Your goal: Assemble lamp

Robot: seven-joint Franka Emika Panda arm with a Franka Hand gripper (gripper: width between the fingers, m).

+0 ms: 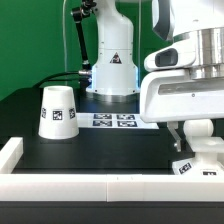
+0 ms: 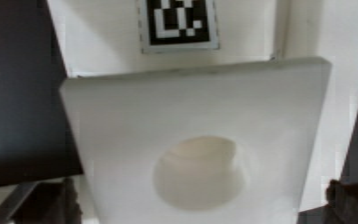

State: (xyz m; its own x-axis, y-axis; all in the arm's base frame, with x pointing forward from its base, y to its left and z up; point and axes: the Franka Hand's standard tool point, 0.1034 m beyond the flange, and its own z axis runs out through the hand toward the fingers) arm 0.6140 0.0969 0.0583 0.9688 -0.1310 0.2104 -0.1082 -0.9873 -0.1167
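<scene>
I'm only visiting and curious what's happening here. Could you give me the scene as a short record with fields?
Gripper: low at the exterior view's right, over the lamp base; open
Lamp base: white, tagged, round hole in it
Lamp shade: upright, wide end down, alone on the black table, exterior view's left
Marker board: flat, mid-table
Bulb: under the gripper, at the lamp base

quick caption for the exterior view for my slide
Gripper hangs over the tagged lamp base by the front wall; shade stands apart, beside the marker board
</scene>
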